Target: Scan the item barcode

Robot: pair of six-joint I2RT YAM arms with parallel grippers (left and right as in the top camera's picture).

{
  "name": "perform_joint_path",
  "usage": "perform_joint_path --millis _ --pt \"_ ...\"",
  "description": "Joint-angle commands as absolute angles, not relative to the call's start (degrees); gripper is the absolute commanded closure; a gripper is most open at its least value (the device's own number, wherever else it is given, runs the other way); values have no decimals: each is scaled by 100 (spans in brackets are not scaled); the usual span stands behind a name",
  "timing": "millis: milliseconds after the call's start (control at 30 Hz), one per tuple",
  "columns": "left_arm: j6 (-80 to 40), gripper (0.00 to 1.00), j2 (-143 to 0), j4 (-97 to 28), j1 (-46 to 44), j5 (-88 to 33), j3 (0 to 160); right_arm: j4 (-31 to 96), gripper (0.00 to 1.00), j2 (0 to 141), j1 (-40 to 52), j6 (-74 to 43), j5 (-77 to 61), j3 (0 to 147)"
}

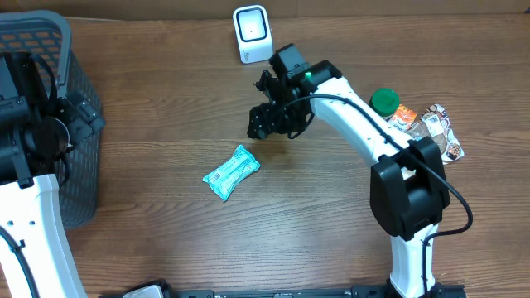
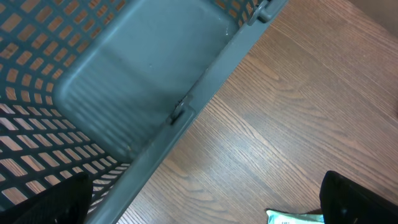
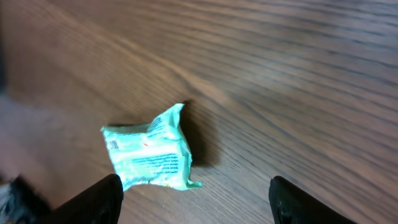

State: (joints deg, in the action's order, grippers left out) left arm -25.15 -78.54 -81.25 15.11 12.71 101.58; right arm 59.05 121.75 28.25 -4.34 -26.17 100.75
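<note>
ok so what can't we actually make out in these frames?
- Barcode on the teal packet: too small in overhead, motion-blurred in right wrist. In left wrist only a corner shows at the bottom edge.
- Left gripper: all but the fingertips cut off by the bottom edge in left wrist. In overhead it blends into the dark basket.
- Snack pile: overhead only, partly behind the right arm, labels too small.
</note>
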Motion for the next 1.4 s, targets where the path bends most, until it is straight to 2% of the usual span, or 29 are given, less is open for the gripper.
perform_joint_path --millis 0,367,600,967,1033,1200,1300,1367 --pt "-2532 0 -7874 -8119 1535 1352 10239 5774 24 12151 2827 257 -3531 9738" --pt "-2532 1 -7874 -8119 1535 1352 10237 5229 23 12645 2919 351 -3955 9380" --pt "-2532 0 -7874 -8119 1535 1352 10239 4930 27 13104 3020 351 -4185 9380" --pt "-2532 0 -7874 -8117 1535 1352 10237 4956 49 13456 3538 301 -4276 9373" --pt "-2532 0 -7874 -8117 1535 1352 10237 4956 56 13537 3607 161 -4226 9365" --pt "-2532 0 -7874 -8119 1535 1352 10239 4908 81 13692 3625 -154 -4211 9358" --pt "-2532 0 -7874 -8119 1535 1352 10239 4816 89 13692 3555 -178 -4331 9360" --pt "-2532 1 -7874 -8119 1535 1352 10239 4775 89 13692 3474 -174 -4587 9360"
